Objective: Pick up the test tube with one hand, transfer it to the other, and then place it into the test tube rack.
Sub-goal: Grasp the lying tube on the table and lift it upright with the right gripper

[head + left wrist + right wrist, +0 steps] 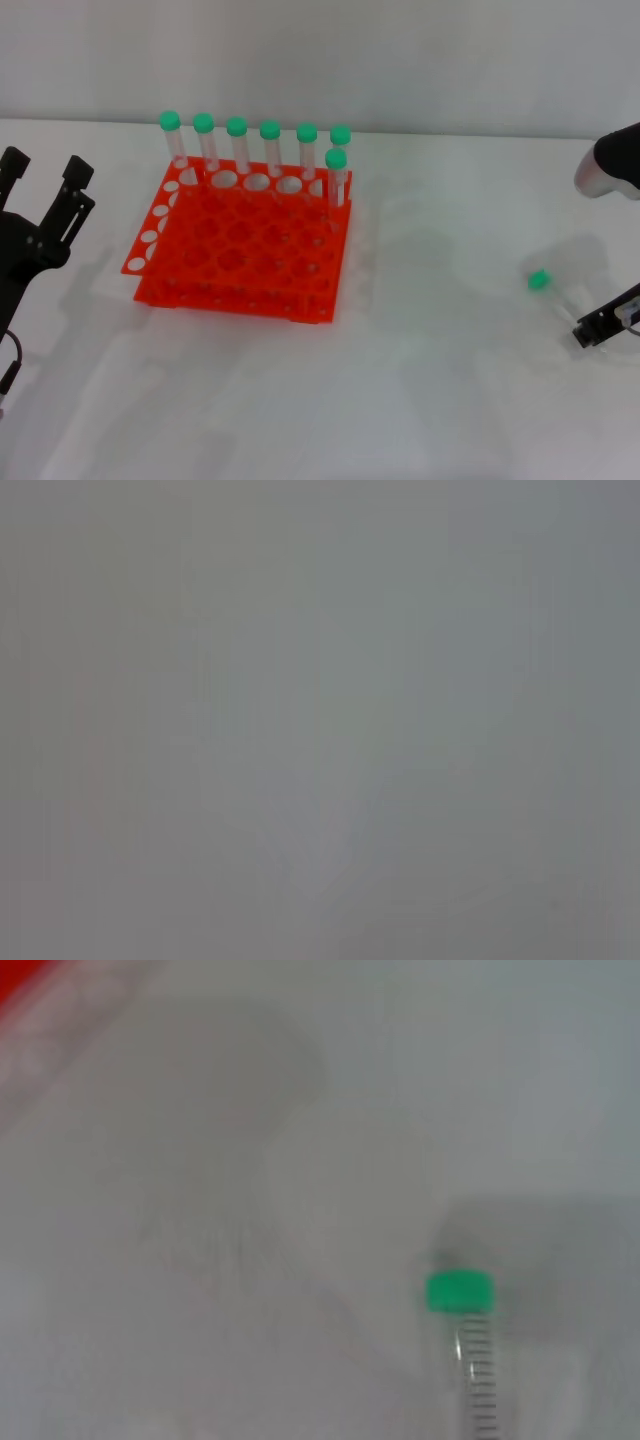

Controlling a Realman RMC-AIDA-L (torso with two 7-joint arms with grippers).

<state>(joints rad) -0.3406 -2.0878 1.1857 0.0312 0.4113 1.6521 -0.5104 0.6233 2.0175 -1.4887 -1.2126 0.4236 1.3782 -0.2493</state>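
The test tube (556,294) lay near the tabletop's right edge, long axis pointing toward the right end effector (598,325), just beside it; grip state unclear.

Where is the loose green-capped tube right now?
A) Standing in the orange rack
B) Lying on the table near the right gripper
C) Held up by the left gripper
B: the test tube lies on the white table, apart from the rack, beside the right gripper.

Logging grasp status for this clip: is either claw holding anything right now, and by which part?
Nothing is visibly held. The test tube lies on the table near the right claw, whose grip cannot be told. The left claw is open, empty.
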